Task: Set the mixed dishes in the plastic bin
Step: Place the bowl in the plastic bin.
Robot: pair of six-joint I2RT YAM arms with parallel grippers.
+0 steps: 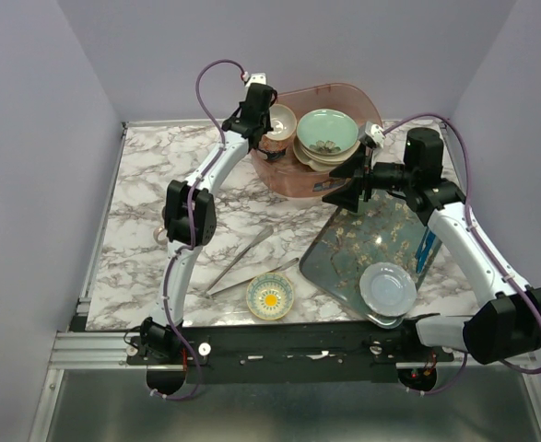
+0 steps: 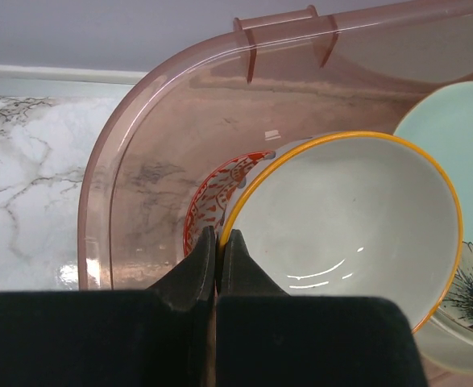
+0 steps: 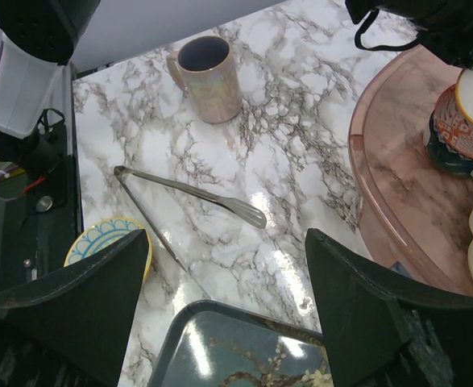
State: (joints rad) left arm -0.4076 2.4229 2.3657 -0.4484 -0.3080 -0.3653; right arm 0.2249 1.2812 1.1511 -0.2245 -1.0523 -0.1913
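We see the plastic bin (image 1: 284, 180) at the far edge of the counter (image 1: 150, 184) holding a mint-green dish (image 1: 327, 131), cream bowl (image 2: 349, 226) and red bowl (image 2: 216, 193); left tool (image 2: 217, 242) pinched shut above it, right tool (image 3: 226, 242) wide, empty

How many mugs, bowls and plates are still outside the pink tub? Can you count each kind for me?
Mugs: 1, the mug on the marble table.
Bowls: 1, the yellow-and-blue bowl by the near edge.
Plates: 1, the pale plate on the floral tray.
Total: 3
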